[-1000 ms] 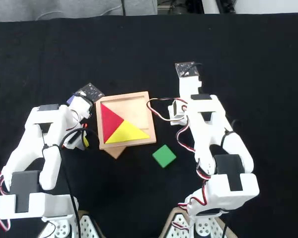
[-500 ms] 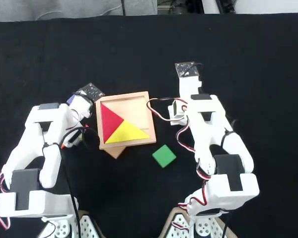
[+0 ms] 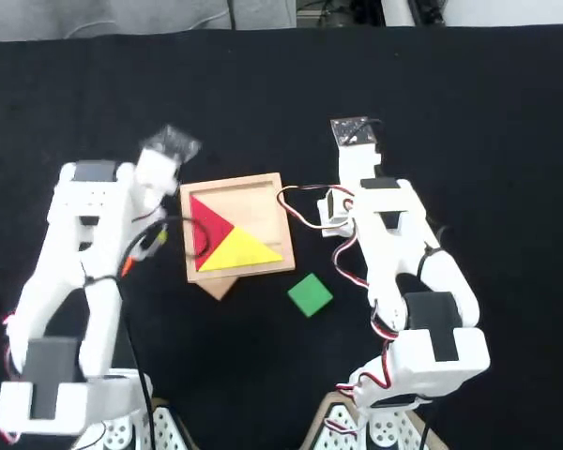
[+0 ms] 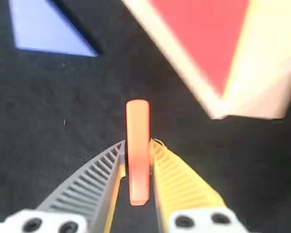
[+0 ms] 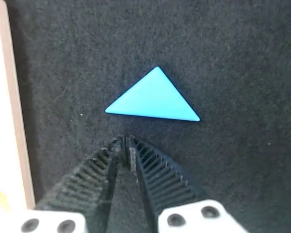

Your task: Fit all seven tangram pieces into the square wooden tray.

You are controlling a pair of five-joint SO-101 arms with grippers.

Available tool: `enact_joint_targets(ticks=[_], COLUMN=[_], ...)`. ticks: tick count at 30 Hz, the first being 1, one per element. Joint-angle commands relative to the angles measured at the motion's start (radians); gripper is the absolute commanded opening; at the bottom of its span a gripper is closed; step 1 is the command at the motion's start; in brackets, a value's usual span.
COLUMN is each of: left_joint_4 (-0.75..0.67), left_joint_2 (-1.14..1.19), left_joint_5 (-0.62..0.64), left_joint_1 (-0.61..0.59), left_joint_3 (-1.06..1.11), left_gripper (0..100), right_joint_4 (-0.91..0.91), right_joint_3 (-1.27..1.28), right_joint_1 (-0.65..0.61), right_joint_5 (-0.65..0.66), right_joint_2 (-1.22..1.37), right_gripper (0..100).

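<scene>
Orange tangram piece [image 4: 137, 121] pinched edge-on in left end effector [image 4: 137, 145]. Right end effector [image 5: 125, 141] pressed together, tips near cyan triangle [image 5: 155, 99], not touching.

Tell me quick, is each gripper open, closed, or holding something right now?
Left gripper: closed on the orange piece, gripped edge-on.
Right gripper: closed, holding nothing; the light blue triangle lies just ahead of it.
</scene>
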Motion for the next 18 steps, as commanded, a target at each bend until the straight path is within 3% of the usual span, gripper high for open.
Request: enact_joint_targets(ticks=[1,7,11,15,18], left_joint_4=[0.212,0.161,-0.003,-0.195,-0.227], left_joint_2=[-0.158,-0.161,-0.048,0.123,0.218], left_joint_5=[0.35,0.807,1.111,1.201,1.231], left_joint_1=[0.145,0.377,0.409,0.414,0.441], left_joint_3=[-0.315,-0.423,-0.366,-0.317,-0.321], left_gripper=[6,6,6,6,6], right_joint_4=[0.014,0.009,0.006,-0.014,-0.015], right_joint_3=[-0.058,-0.059,-0.065,-0.062,-0.065], right_joint_1=[0.032,0.12,0.184,0.201,0.203], right_joint_5=[0.0,-0.054,-0.101,-0.115,-0.114], right_joint_2=[-0.012,-0.045,-0.048,-0.048,-0.045], right_gripper=[1.1,1.1,1.1,1.1,1.1])
